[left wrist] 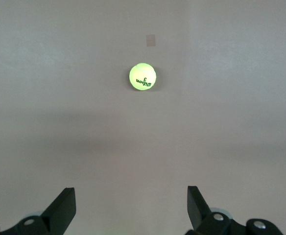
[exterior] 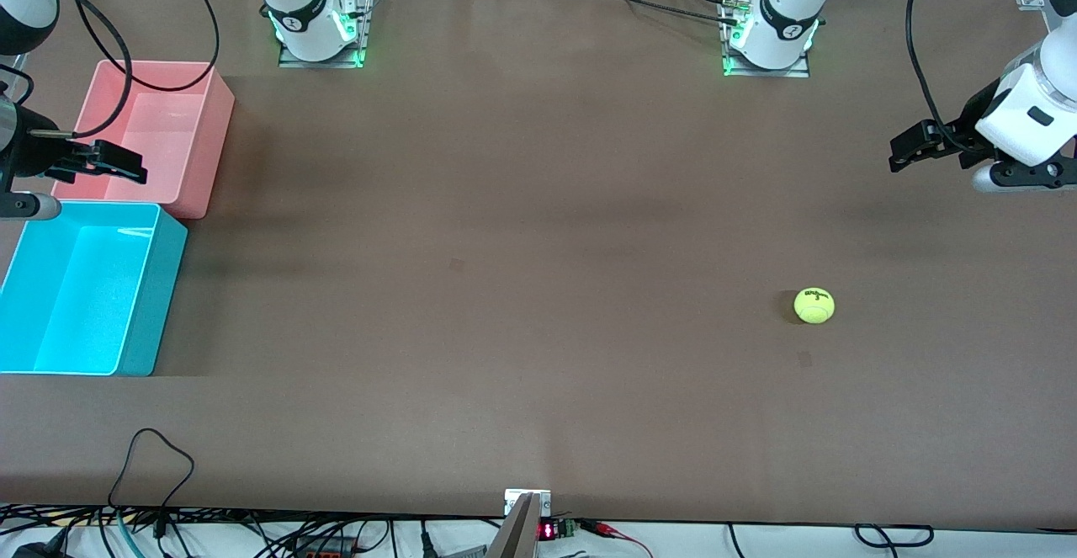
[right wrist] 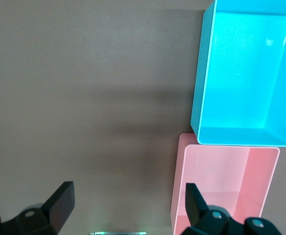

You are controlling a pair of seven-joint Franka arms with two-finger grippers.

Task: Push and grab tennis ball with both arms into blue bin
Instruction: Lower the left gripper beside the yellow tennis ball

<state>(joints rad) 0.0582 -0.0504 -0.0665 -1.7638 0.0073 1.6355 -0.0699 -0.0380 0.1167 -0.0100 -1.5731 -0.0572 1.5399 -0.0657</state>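
The tennis ball (exterior: 814, 305) lies on the brown table toward the left arm's end, and shows in the left wrist view (left wrist: 142, 76) with black lettering. My left gripper (exterior: 907, 151) hangs open and empty over the bare table at that end, well apart from the ball; its own view shows the jaws wide apart (left wrist: 131, 205). The blue bin (exterior: 151, 297) stands empty at the right arm's end, also in the right wrist view (right wrist: 246, 73). My right gripper (exterior: 122, 167) hangs open and empty over the pink bin's edge, jaws wide apart in its own view (right wrist: 131, 205).
An empty pink bin (exterior: 160, 133) stands touching the blue bin, farther from the front camera, and shows in the right wrist view (right wrist: 226, 181). A small dark patch (exterior: 805, 359) marks the table near the ball. Cables (exterior: 151, 457) lie along the table's front edge.
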